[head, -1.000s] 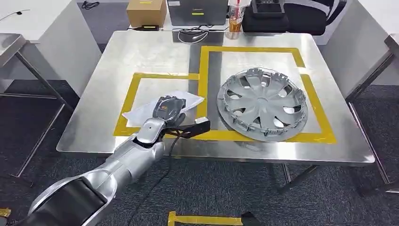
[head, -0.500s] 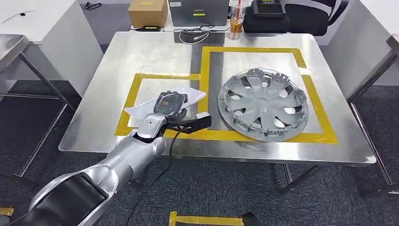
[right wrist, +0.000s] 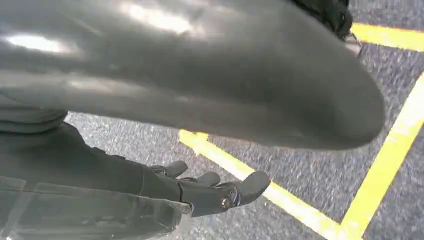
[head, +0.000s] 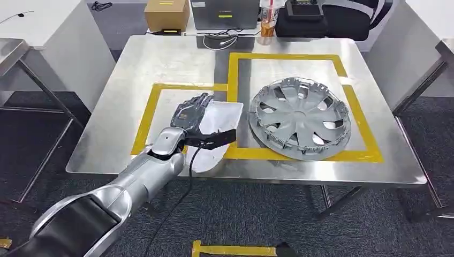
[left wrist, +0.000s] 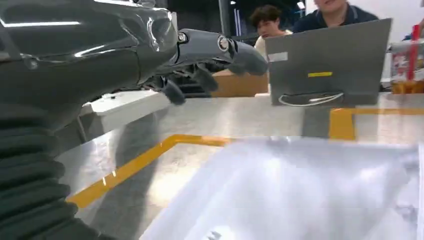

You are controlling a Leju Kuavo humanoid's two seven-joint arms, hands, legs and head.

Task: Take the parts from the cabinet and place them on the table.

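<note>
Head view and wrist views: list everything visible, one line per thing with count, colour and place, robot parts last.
Wheel cover: one, silver, inside the larger yellow-taped square.
White plastic part: one, in the smaller taped square, under the left hand.
Table: one, steel, yellow tape outlines.
Cardboard box: one, brown, behind the table.
Laptop: one, grey, beside the box.
Drink cup: one, orange drink, red straw.
People: two, behind the laptop.
Left hand: fingers spread, above the white part.
Right hand: hanging over the floor.
</note>
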